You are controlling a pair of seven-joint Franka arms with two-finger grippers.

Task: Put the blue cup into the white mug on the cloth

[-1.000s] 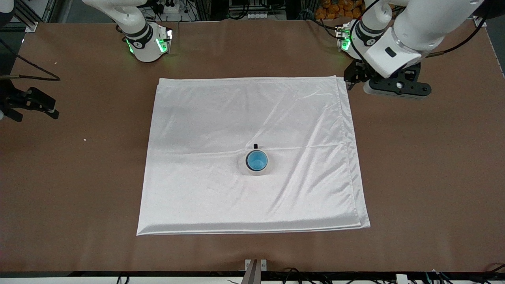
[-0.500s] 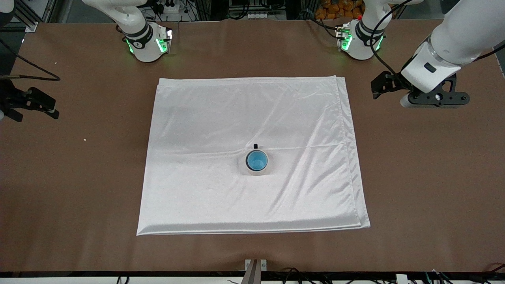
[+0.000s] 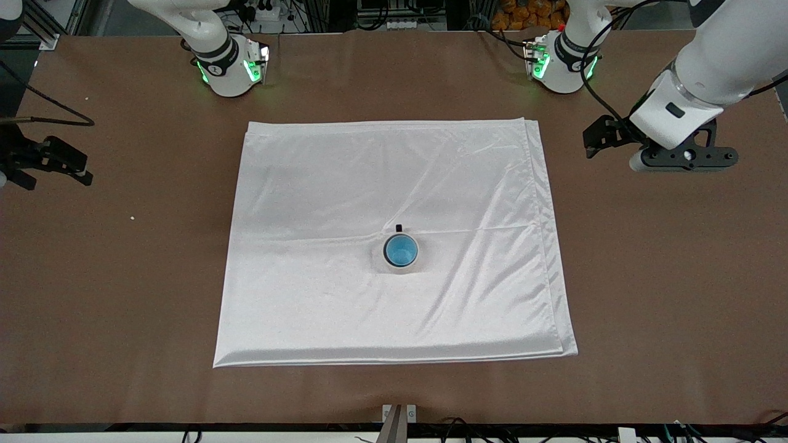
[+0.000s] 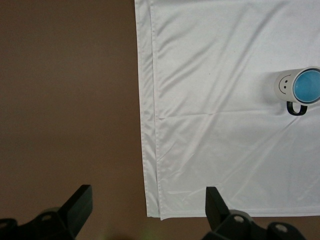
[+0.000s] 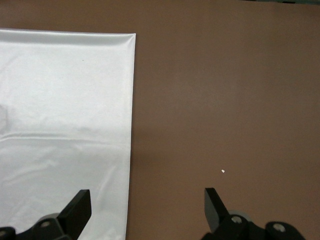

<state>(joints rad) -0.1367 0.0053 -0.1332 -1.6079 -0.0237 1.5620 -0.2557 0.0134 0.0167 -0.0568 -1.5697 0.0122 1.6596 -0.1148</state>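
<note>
The blue cup sits upright inside the white mug, which stands on the cloth a little nearer the front camera than its middle. The mug's dark handle points toward the arms' bases. In the left wrist view the mug shows a smiley face, with the cup in it. My left gripper is open and empty over bare table beside the cloth's corner. My right gripper is open and empty, waiting over the cloth's edge at the right arm's end.
The brown table surrounds the cloth on all sides. A small white crumb lies toward the right arm's end and shows in the right wrist view. The arm bases stand along the table's edge farthest from the front camera.
My left arm has swung off the cloth's corner toward the left arm's end of the table. The cup, mug, cloth and right arm have not moved.
</note>
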